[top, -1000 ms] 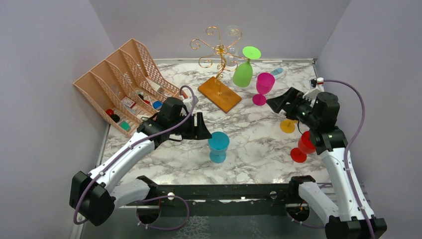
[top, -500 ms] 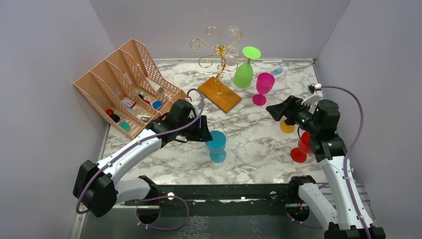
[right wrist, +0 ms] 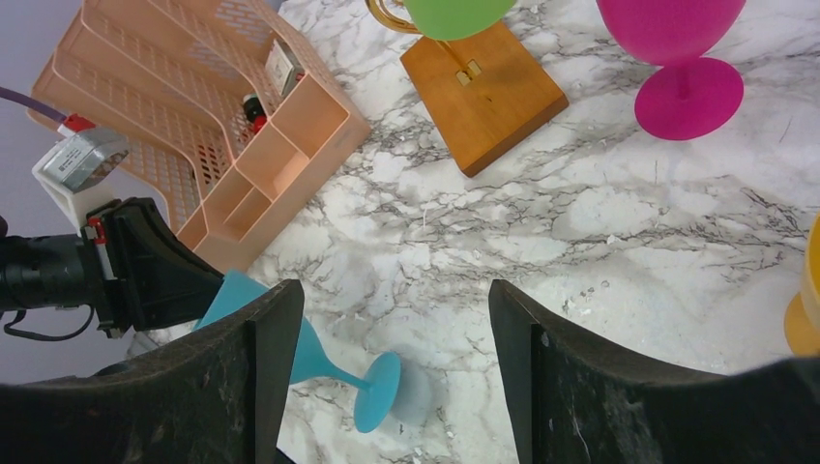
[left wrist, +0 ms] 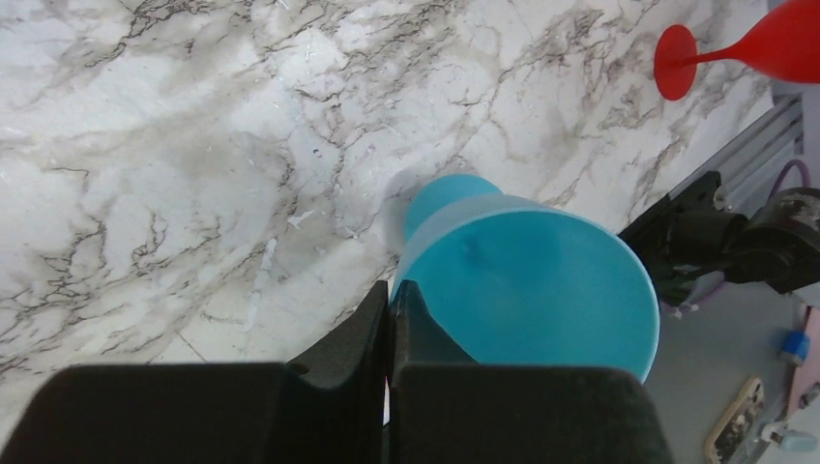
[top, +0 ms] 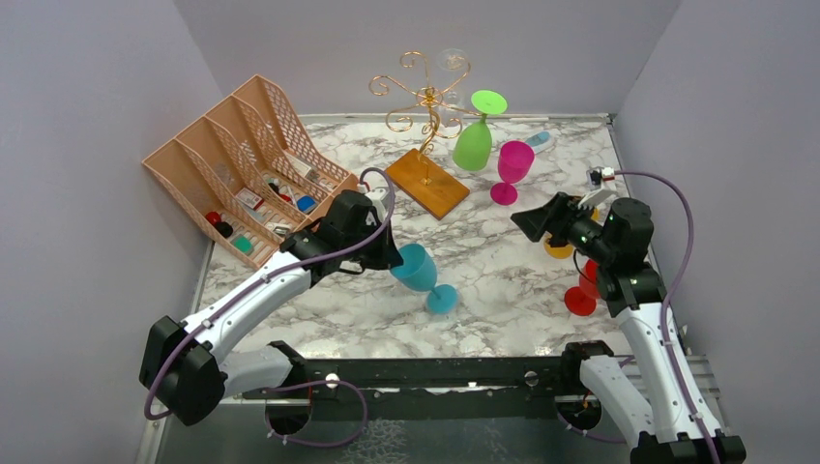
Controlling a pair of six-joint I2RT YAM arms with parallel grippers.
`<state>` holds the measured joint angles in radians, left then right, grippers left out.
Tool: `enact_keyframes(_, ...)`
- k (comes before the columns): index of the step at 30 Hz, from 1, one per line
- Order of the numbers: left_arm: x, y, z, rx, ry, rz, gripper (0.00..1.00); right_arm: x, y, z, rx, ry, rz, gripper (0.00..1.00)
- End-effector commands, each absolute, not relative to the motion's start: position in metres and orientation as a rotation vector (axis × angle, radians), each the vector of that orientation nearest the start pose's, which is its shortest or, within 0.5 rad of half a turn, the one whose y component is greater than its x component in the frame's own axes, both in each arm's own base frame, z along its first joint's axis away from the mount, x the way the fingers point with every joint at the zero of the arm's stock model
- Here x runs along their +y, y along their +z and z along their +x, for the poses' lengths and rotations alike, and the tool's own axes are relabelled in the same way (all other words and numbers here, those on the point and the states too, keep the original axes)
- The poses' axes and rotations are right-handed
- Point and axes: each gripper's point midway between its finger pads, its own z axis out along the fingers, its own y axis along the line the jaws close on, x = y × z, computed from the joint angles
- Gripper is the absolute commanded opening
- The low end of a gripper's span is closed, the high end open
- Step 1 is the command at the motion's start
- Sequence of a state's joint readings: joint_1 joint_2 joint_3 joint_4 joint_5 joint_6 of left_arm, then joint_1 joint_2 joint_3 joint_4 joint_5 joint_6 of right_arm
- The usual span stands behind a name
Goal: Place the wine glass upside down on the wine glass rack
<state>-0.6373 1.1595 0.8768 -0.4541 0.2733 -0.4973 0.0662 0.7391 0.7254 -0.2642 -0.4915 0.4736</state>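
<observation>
- Near the middle of the white, grey-veined marble table (top: 503,280), the blue wine glass (top: 423,275) leans over. It is smooth opaque plastic, with the bowl to the left and the round foot lower right.
- Left gripper (top: 392,259) pinches the bowl's thin rim, its black fingers (left wrist: 367,324) pressed together on it.
- Right gripper (top: 527,217) hangs right of the glass, blunt jaws spread wide and empty.
- Far behind stands the wine glass rack (top: 425,92): curled gold wire, thin stem and flat wooden base, with a green glass (top: 473,143) hanging upside down.
</observation>
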Motion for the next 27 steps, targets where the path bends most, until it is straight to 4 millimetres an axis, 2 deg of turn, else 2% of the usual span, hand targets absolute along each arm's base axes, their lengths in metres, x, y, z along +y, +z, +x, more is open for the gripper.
enact_keyframes(1, -0.25, 0.181, 0.218, 2.361, -0.913, 0.344, 0.0, 0.121, 0.261, 0.264, 1.844, 0.834, -0.019, 0.73)
enact_keyframes(6, -0.246, 0.187, 0.221, 2.337, -0.881, 0.345, 0.0, 0.128, 0.265, 0.263, 1.825, 0.867, -0.048, 0.72)
enact_keyframes(11, -0.231, 0.194, 0.231, 2.293, -0.779, 0.278, 0.0, 0.136, 0.273, 0.262, 1.791, 0.898, -0.083, 0.71)
enact_keyframes(16, -0.214, 0.218, 0.24, 2.192, -0.712, 0.182, 0.0, 0.136, 0.263, 0.266, 1.834, 0.895, -0.017, 0.7)
enact_keyframes(21, -0.202, 0.245, 0.241, 2.097, -0.698, 0.122, 0.0, 0.16, 0.261, 0.263, 1.803, 0.949, -0.108, 0.68)
enact_keyframes(27, -0.212, 0.27, 0.235, 2.082, -0.771, 0.178, 0.0, 0.194, 0.258, 0.266, 1.709, 0.865, -0.399, 0.71)
